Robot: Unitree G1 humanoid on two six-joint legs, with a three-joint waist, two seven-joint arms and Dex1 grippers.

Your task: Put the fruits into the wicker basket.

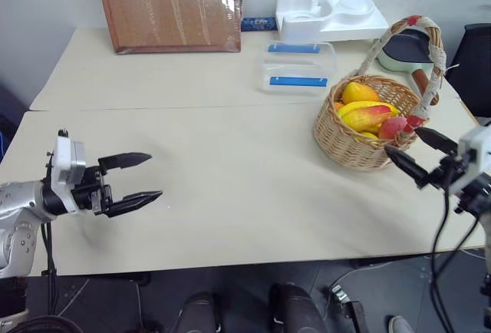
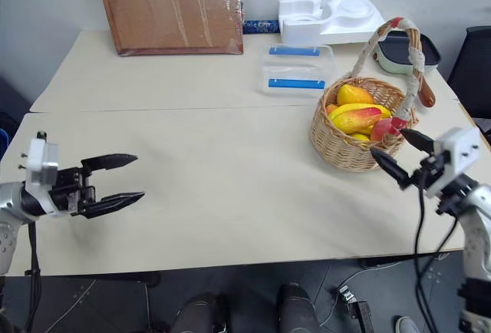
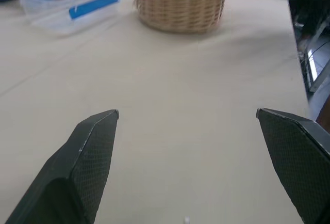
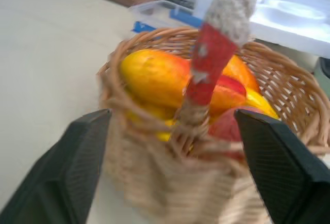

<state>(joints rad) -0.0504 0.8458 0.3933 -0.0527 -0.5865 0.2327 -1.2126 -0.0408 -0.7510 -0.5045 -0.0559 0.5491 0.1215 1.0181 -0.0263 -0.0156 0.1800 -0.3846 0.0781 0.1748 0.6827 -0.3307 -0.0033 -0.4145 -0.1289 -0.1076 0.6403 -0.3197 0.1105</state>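
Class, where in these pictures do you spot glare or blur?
Left eye view: glare streaks on the board leaning on the wall. Right wrist view: the basket is smeared, its fruits soft. Left wrist view: the fingers are sharp, the box hazy.

Two pale beige tabletops [image 1: 192, 195] butted together, seam between. Brown wooden board [image 1: 170, 4] leaning on grey-white wall [image 1: 46, 3]. Dark floor [image 1: 245, 302] below

rough wicker basket [image 1: 353, 143] (glossy mango [image 1: 367, 117])
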